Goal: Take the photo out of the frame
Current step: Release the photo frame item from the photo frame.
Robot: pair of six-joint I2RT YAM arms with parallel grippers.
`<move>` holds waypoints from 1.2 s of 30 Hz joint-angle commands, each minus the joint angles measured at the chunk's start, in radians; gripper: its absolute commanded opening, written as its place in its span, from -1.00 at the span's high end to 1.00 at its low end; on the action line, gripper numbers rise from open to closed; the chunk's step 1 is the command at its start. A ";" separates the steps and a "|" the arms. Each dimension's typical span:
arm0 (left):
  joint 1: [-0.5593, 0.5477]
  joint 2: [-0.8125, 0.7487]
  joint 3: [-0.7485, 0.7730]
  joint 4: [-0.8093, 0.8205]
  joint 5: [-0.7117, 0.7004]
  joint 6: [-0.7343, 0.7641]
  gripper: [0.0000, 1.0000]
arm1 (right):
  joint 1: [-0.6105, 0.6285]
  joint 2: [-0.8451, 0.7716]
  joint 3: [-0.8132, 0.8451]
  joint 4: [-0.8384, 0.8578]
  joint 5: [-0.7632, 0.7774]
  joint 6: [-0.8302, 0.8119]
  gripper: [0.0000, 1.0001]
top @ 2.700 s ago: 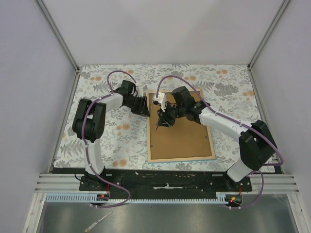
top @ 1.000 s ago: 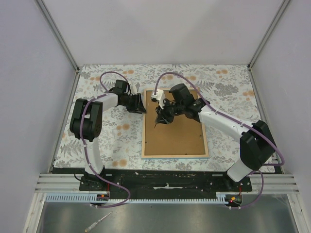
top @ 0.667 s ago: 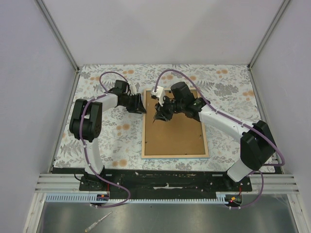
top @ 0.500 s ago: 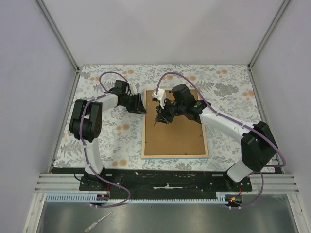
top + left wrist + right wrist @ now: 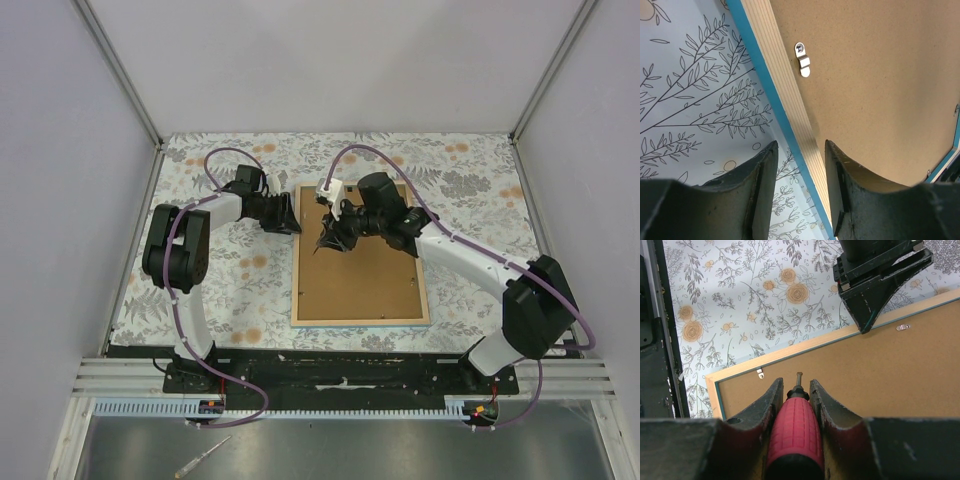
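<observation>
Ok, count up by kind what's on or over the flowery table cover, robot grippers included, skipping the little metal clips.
Blue-edged rectangular picture frame, face down: 1
Brown board set in its back: 1
Red-handled screwdriver: 1
Black two-finger grippers: 2 (left gripper, right gripper)
Total: 5

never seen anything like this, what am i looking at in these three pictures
These are two robot arms bolted side by side at the near edge. The wide picture looks down from above and behind them. The other two come from a camera on each wrist, so the black prongs there are that arm's own fingers. On the floral cover lies a frame, face down, its brown backing board up, with small metal clips. The photo itself is out of sight. The right gripper holds a red-handled screwdriver over the board. The left gripper is open over the frame's left edge, holding nothing.
</observation>
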 commanded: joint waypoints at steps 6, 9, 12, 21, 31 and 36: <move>0.006 -0.024 -0.015 -0.013 0.002 0.034 -0.11 | 0.002 0.059 0.016 0.043 -0.059 0.035 1.00; 0.009 -0.024 -0.017 -0.015 -0.001 0.037 -0.17 | 0.002 0.065 0.017 0.040 -0.069 0.033 1.00; 0.009 -0.030 -0.017 -0.019 0.001 0.041 -0.24 | 0.002 0.083 0.020 0.038 -0.077 0.038 1.00; 0.008 -0.021 -0.015 -0.026 0.014 0.040 -0.57 | 0.011 0.119 0.031 0.028 -0.079 0.036 1.00; 0.008 -0.024 -0.017 -0.029 0.010 0.045 -0.78 | 0.016 0.134 0.031 0.023 -0.086 0.033 1.00; 0.001 -0.018 -0.014 -0.036 0.011 0.054 -0.79 | 0.029 0.160 0.050 -0.011 -0.102 0.012 1.00</move>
